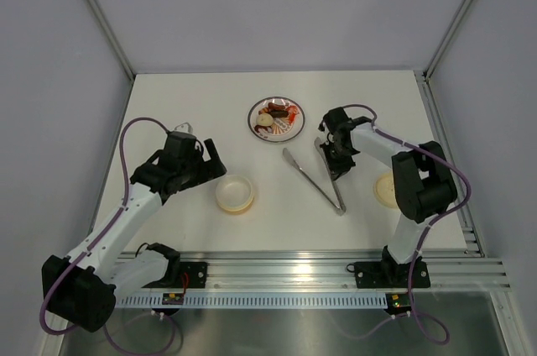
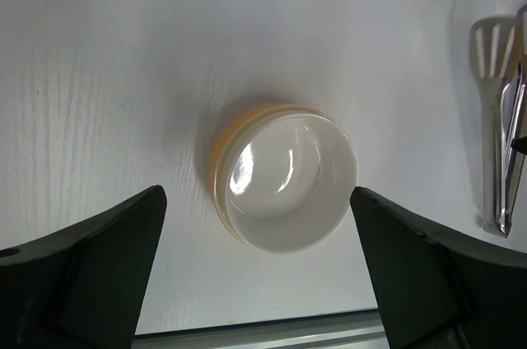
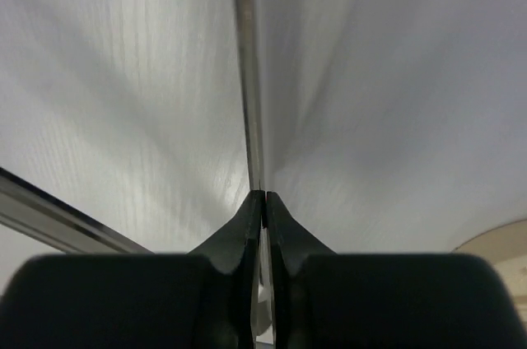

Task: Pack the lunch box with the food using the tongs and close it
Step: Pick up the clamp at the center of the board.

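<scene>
Top external: tongs (image 1: 312, 180) diagonal, joined end near-right, tips toward plate (image 1: 251, 119).

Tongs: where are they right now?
Top view: the tongs lie right of centre, between the lunch box and the lid, right hand pinching one arm.

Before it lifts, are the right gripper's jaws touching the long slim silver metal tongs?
Touching. The right wrist view shows the right gripper pinched shut on one thin arm of the silver metal tongs.
</scene>
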You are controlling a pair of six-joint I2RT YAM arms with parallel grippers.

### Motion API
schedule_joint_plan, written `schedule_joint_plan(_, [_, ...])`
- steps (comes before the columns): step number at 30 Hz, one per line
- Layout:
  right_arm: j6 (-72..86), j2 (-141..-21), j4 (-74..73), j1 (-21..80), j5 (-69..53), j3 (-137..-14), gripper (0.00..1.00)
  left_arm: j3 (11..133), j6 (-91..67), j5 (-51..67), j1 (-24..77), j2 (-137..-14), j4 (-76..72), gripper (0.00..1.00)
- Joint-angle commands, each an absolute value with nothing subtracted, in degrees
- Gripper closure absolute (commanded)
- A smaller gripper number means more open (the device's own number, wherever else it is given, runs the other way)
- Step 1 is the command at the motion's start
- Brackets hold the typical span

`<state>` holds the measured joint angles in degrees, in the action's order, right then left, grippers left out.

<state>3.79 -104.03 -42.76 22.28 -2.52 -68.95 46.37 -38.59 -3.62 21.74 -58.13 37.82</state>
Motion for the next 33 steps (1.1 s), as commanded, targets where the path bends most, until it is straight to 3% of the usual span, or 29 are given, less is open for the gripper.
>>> schedule_joint_plan(1, [7.64, -98.45, -44.47, 23.73, -2.20, -67.33, 0.89, 49.39, -37.44, -5.27, 21.88, -56.87, 36.74, 0.01])
schedule_joint_plan(5, [15.44, -94.76, -45.70, 25.05, -0.26, -65.13, 0.93, 49.83, -37.27, -5.54, 21.88, -57.30, 36.65, 0.01])
schedule_joint_plan(8, [21.33, -92.30, -44.48, 25.14, -0.35, -62.94, 0.89, 50.18, -37.00, -5.62, 21.97, -57.57, 36.48, 0.01])
schedule_joint_plan(11, [25.47, -89.84, -40.88, 25.22, -1.67, -60.57, 0.48, 50.27, -36.83, -5.80, 21.97, -58.18, 36.30, 0.01])
schedule_joint_plan(13, [26.71, -88.69, -38.50, 25.40, -1.32, -59.59, 0.32, 50.62, -36.74, -5.71, 21.97, -58.45, 36.47, 0.01])
schedule_joint_plan(17, [28.30, -85.18, -37.09, 25.49, 1.93, -58.54, 0.27, 50.89, -36.39, -5.71, 21.97, -58.62, 36.47, 0.01])
schedule_joint_plan(23, [31.88, -79.81, -34.37, 29.35, 6.67, -54.50, 0.02, 51.06, -36.30, -5.98, 21.88, -58.62, 36.39, 0.01])
schedule_joint_plan(33, [47.45, -85.86, -34.10, 37.70, 19.68, -52.82, 0.01, 51.24, -36.04, -6.06, 21.89, -58.71, 36.39, 0.01])
